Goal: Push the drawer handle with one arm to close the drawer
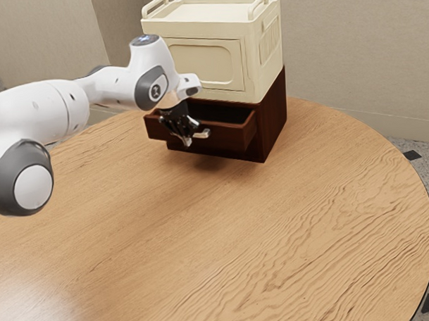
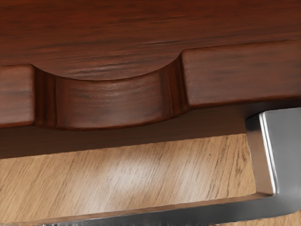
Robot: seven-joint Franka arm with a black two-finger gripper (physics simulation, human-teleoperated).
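My gripper point(image 1: 179, 128) is down at the front of the dark red-brown drawer point(image 1: 230, 137), close to its silver handle point(image 1: 199, 134); whether the two touch I cannot tell. The drawer stands pulled out of its cabinet point(image 1: 274, 123), with its hollow inside visible. From the wrist view, the top edge of the drawer front point(image 2: 240, 73) has a curved scoop in it. The metal handle point(image 2: 287, 155) stands off from that front, and its bar runs along the lower edge of the view, just under my hand. The arm hides part of the drawer.
A cream storage box point(image 1: 204, 59) with two raised handles sits on top of the cabinet. The round wooden table point(image 1: 224, 237) extends in front of the drawer, and a wall rises behind the cabinet.
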